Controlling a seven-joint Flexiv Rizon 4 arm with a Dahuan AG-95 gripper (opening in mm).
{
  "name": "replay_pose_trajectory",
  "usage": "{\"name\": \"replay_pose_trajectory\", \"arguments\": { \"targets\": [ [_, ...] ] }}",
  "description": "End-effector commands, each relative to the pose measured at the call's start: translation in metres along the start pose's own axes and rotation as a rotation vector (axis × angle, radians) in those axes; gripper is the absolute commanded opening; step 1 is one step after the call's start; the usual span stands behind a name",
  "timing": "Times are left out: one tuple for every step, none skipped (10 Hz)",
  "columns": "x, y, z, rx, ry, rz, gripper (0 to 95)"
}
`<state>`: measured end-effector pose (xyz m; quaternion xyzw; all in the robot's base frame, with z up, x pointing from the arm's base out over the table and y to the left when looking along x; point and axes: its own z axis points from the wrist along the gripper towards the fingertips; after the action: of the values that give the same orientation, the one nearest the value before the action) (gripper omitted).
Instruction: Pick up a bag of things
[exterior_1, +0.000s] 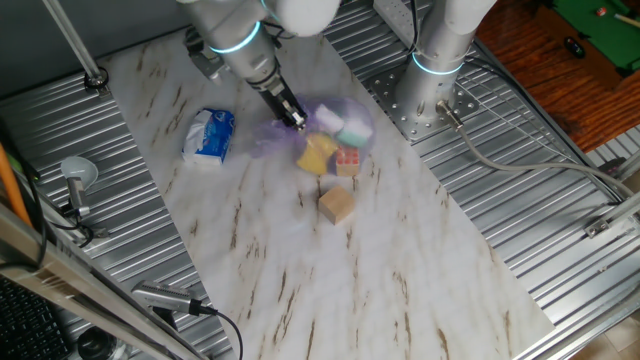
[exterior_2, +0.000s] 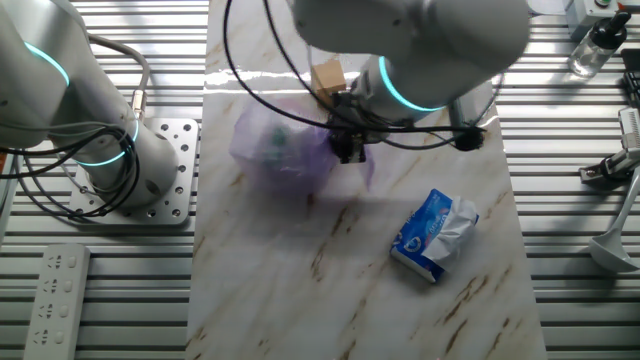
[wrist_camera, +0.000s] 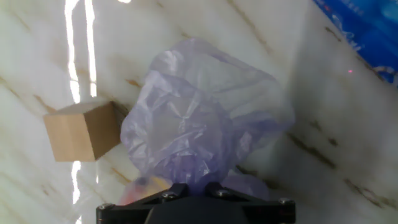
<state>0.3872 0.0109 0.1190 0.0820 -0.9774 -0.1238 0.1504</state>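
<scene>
The bag of things (exterior_1: 335, 135) is a thin pale-purple plastic bag with yellow, mint-green, white and pink blocks showing through. It lies on the marble board, left of the arm's base. It also shows in the other fixed view (exterior_2: 275, 150) and fills the middle of the hand view (wrist_camera: 199, 130). My gripper (exterior_1: 297, 122) is down at the bag's left edge, its two fingers pinched together on a fold of the purple plastic. In the hand view the fingertips (wrist_camera: 176, 188) are closed on the bag at the bottom edge.
A tan wooden cube (exterior_1: 337, 205) sits just in front of the bag; it also shows in the hand view (wrist_camera: 78, 130). A blue-and-white packet (exterior_1: 209, 135) lies to the left. The arm's base plate (exterior_1: 425, 95) stands at the right. Ribbed metal surrounds the marble board (exterior_1: 400, 270).
</scene>
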Motion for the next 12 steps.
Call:
{"name": "replay_pose_trajectory", "arguments": {
  "targets": [
    [-0.001, 0.010, -0.025, -0.023, 0.018, -0.007, 0.0],
    [-0.001, 0.013, -0.031, -0.028, 0.023, -0.008, 0.0],
    [-0.001, 0.022, -0.047, -0.034, 0.039, -0.001, 0.0],
    [0.000, 0.028, -0.055, -0.037, 0.050, 0.005, 0.0],
    [0.002, 0.036, -0.064, -0.036, 0.060, 0.015, 0.0],
    [0.004, 0.042, -0.074, -0.037, 0.067, 0.015, 0.0],
    [0.006, 0.046, -0.083, -0.036, 0.069, 0.016, 0.0],
    [0.009, 0.049, -0.099, -0.036, 0.077, 0.018, 0.0],
    [0.010, 0.051, -0.111, -0.037, 0.084, 0.018, 0.0],
    [0.013, 0.056, -0.128, -0.028, 0.090, 0.012, 0.0],
    [0.015, 0.061, -0.139, -0.033, 0.092, 0.018, 0.0],
    [0.016, 0.067, -0.150, -0.033, 0.101, 0.029, 0.0]
  ]
}}
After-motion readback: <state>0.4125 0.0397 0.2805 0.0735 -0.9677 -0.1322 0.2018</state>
